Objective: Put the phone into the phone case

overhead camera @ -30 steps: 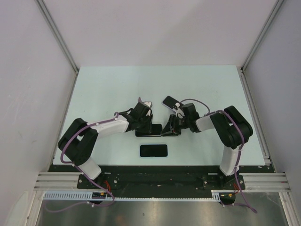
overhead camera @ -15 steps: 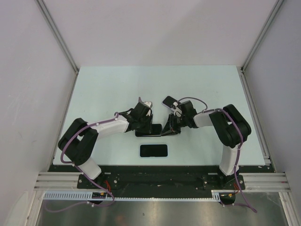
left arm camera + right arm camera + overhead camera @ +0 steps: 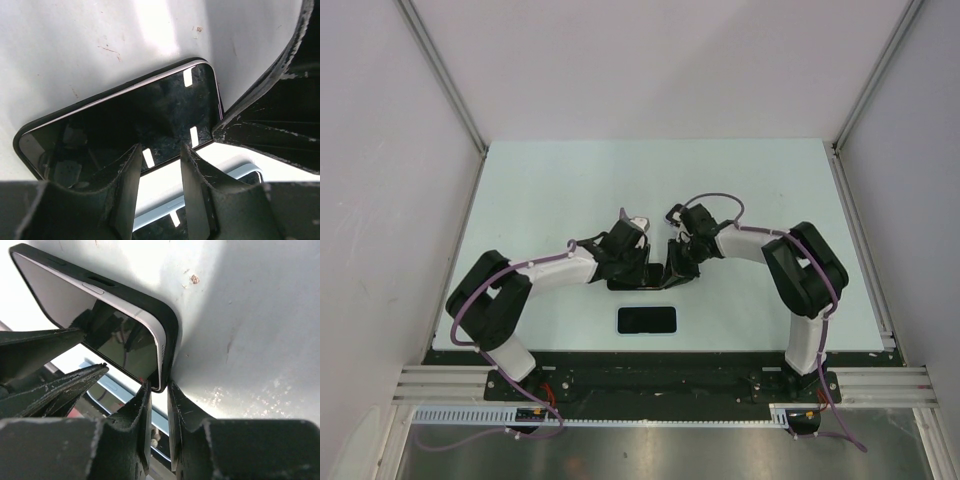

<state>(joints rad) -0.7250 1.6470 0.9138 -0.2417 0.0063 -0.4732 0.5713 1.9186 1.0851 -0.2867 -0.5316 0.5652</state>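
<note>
From overhead I get flat, even brightness on the table [image 3: 570, 180] — only soft shadows under the arms [image 3: 555, 268], and everything is sharp. In the left wrist view the surface ahead of the left gripper [image 3: 160, 148] blows out white, grey shade falls to its right, and the phone [image 3: 125, 115] screen mirrors small white rectangles of light. The right gripper [image 3: 159, 386] has glare to its left and shade ahead-right — its near fingers [image 3: 131, 415] look soft.

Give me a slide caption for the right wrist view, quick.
Right hand pinching the corner of the silver-edged black phone in its matte black case.
</note>
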